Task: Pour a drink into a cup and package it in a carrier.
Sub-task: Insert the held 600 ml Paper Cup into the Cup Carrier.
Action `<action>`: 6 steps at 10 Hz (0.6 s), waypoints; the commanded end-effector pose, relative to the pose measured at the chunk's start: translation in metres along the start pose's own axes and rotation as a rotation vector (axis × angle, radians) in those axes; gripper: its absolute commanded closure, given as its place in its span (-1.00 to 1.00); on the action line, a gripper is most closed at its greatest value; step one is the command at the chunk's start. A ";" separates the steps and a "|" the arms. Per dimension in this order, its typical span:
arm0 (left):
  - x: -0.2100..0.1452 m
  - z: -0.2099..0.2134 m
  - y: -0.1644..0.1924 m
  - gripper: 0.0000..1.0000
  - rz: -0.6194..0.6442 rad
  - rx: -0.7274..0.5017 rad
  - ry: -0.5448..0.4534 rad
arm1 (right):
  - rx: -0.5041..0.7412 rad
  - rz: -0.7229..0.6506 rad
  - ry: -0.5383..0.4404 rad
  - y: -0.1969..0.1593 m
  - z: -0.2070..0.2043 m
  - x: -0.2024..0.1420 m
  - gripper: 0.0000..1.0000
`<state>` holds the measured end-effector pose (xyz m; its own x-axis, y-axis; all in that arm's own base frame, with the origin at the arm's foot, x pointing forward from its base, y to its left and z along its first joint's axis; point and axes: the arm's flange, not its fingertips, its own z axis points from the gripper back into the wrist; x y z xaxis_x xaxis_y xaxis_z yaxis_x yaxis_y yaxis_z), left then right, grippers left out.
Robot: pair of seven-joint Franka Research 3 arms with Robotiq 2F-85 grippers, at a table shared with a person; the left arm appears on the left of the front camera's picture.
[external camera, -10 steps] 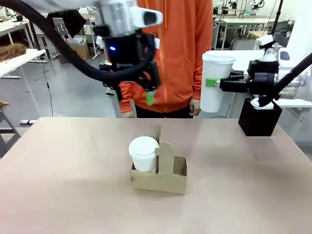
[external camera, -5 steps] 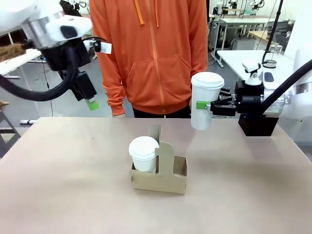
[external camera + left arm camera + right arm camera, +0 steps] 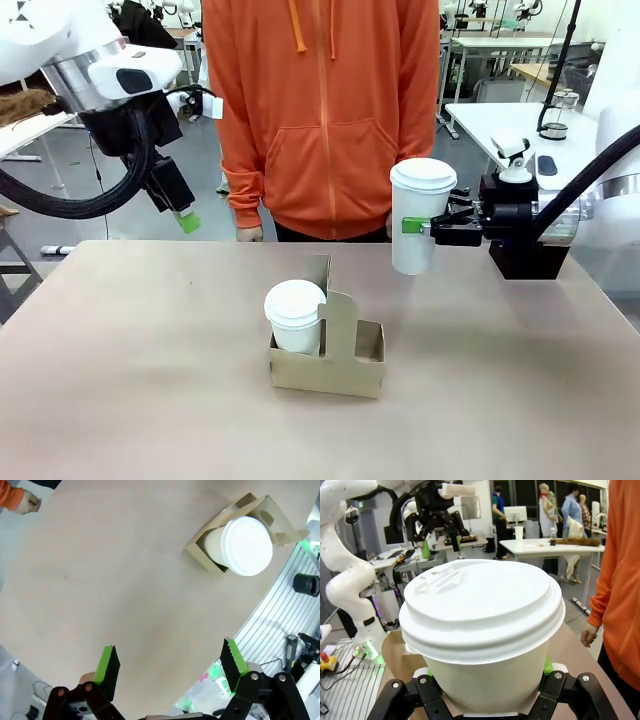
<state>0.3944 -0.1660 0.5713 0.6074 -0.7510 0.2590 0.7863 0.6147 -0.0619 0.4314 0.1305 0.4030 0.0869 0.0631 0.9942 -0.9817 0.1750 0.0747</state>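
Cup (image 3: 295,312) base behind carrier (image 3: 340,372) wall

Two cups (image 3: 422,195) (image 3: 295,305), one carrier (image 3: 330,375), one black box (image 3: 530,262).

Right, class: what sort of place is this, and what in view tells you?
Probably a robotics lab, not a café: a white left arm at the table, the right end effector gripping the cup, and workbenches with gear behind.
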 end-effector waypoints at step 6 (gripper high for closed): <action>-0.029 -0.040 0.035 -1.00 -0.122 0.048 -0.186 | 0.277 0.020 -0.089 0.020 -0.034 -0.030 -0.60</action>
<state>0.4129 -0.1352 0.5326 0.5559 -0.7474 0.3638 0.7976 0.6029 0.0199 0.4126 0.1654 0.3763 0.0894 0.0038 0.9960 -0.9950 -0.0434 0.0895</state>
